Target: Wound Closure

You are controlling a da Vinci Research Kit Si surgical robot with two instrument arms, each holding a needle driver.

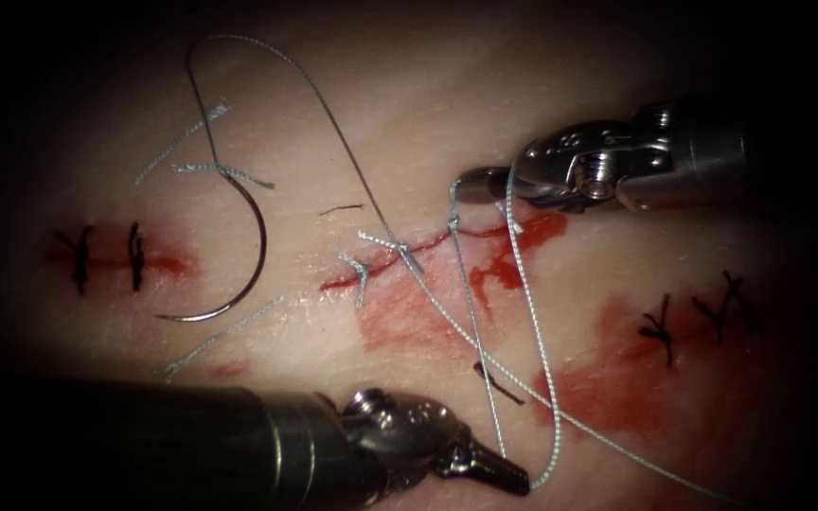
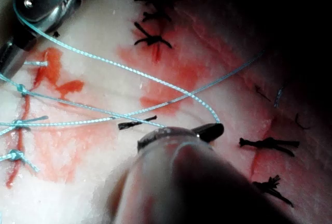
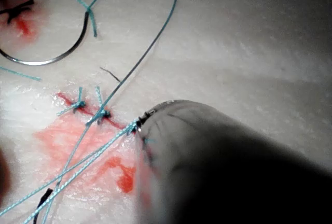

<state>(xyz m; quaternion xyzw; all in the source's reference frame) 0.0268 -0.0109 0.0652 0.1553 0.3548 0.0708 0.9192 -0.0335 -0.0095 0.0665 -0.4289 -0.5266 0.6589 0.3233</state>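
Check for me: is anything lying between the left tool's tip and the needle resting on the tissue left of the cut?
Nothing solid. The needle lies free on the tissue, not in it, held by neither tool. Between it and the left tool, which holds the thread, lies a loose cut end of thread. The right tool also holds thread at the cut.

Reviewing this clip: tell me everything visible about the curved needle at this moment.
The needle is a thin, dark, half-circle of metal lying free on the tissue, left of the cut, not driven in. Neither tool grips it. Pale thread runs from its upper end in a wide loop back towards the cut. A cut end of thread crosses it near that end. Its pointed tip lies lowermost, towards the left arm's tool.
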